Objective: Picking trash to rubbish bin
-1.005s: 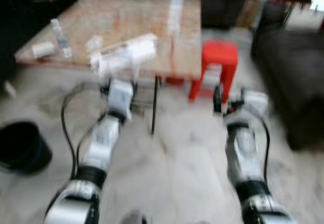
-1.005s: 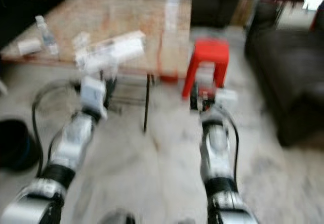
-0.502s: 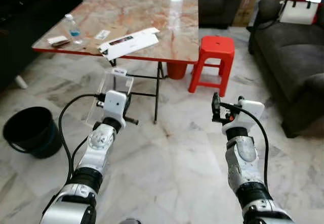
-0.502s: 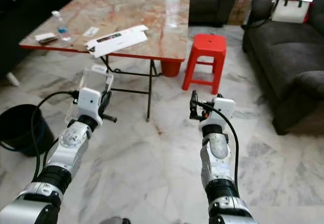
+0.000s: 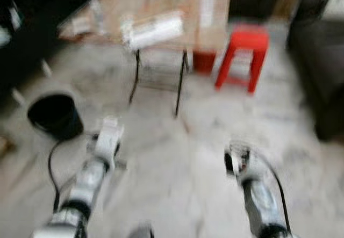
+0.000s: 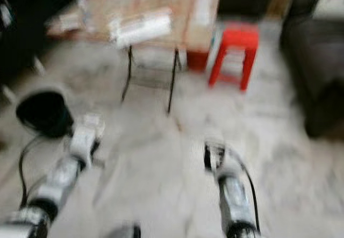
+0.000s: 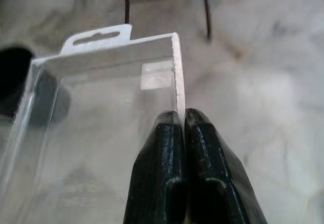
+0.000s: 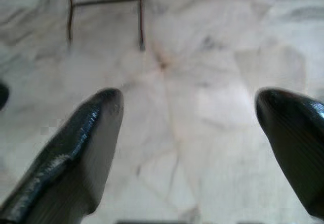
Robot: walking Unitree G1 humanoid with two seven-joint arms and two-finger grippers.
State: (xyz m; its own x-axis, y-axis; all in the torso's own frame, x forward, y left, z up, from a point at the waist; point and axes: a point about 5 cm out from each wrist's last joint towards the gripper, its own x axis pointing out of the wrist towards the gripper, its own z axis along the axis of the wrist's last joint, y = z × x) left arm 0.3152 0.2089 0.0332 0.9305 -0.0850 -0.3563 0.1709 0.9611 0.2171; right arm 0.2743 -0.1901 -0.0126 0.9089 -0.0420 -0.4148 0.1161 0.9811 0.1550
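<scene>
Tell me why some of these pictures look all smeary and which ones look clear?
Both eye views are smeared by motion blur, so the black bin and red stool look soft. The left wrist view is sharp on the left gripper pinching the clear plastic package. The right wrist view is softly blurred.

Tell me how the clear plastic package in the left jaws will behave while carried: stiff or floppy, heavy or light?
The clear plastic package looks empty and thin-walled, so probably light. The left gripper pinches one edge only, so it may flex or swing. Its smooth plastic could slip.
</scene>
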